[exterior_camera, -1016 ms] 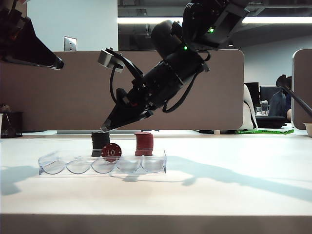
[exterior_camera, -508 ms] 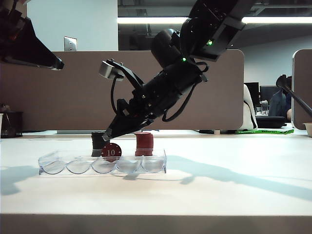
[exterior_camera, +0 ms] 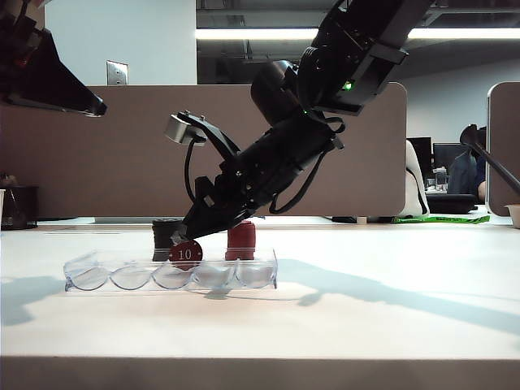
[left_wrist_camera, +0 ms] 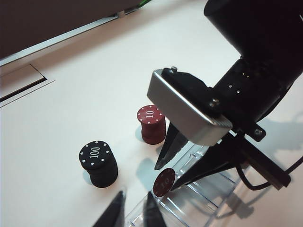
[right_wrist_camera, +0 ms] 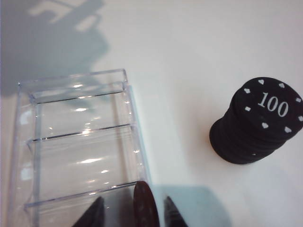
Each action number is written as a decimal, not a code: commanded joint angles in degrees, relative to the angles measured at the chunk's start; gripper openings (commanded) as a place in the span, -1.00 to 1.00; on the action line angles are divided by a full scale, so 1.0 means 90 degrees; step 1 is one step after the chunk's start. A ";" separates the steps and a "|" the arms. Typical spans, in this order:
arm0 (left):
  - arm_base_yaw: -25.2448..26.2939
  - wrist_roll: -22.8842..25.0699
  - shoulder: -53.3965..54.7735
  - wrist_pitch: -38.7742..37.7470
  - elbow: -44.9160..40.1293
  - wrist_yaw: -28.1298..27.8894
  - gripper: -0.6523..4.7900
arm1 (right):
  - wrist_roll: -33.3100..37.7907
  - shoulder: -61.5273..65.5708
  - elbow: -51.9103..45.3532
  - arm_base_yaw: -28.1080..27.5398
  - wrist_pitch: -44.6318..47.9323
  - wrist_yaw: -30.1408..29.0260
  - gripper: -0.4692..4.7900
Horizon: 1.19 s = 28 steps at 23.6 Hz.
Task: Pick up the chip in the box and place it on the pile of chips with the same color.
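the step in hand is the pick. the right gripper (exterior_camera: 185, 238) has reached down and to the left over the box (exterior_camera: 244, 280), and its jaws stand open on either side of the chip (exterior_camera: 186, 254), which stands on edge in a middle groove of the box with its "10" facing the near side. in the right wrist view the chip (right_wrist_camera: 144, 205) sits between the 2 fingertips (right_wrist_camera: 94, 213) with a gap on each side, so nothing is gripped yet.

next, by my reading, the jaws must close squarely on the chip's 2 faces, lift it clear of the groove wall, then carry it a short way far and right to the pile of chips with the same color (exterior_camera: 240, 240), which stands just behind the box.

the black stack (left_wrist_camera: 99, 163), marked "100", stands just left of the red pile and close to the path; a careless swing could knock it. the clear box may also slide if the fingers drag it.

the left gripper (left_wrist_camera: 134, 213) hangs high at the far left, jaws nearly closed, holding nothing.
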 commanded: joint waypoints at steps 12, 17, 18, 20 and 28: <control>0.0002 0.0029 -0.0007 0.0027 0.0036 0.0027 -0.55 | 0.0107 -0.0029 0.0015 0.0005 0.0078 -0.0022 -0.48; 0.0002 0.0029 -0.0010 0.0027 0.0036 0.0027 -0.55 | 0.0104 -0.0027 0.0015 0.0002 0.0063 -0.0017 -0.48; 0.0002 0.0029 -0.0010 0.0027 0.0036 0.0029 -0.55 | 0.0104 -0.0027 0.0015 0.0002 0.0063 0.0034 -0.48; 0.0002 0.0029 -0.0010 0.0027 0.0036 0.0029 -0.55 | 0.0104 -0.0015 0.0015 0.0000 0.0056 0.0097 -0.48; 0.0002 0.0029 -0.0010 0.0024 0.0036 0.0032 -0.55 | 0.0107 0.0010 0.0012 0.0000 -0.0066 0.0097 -0.48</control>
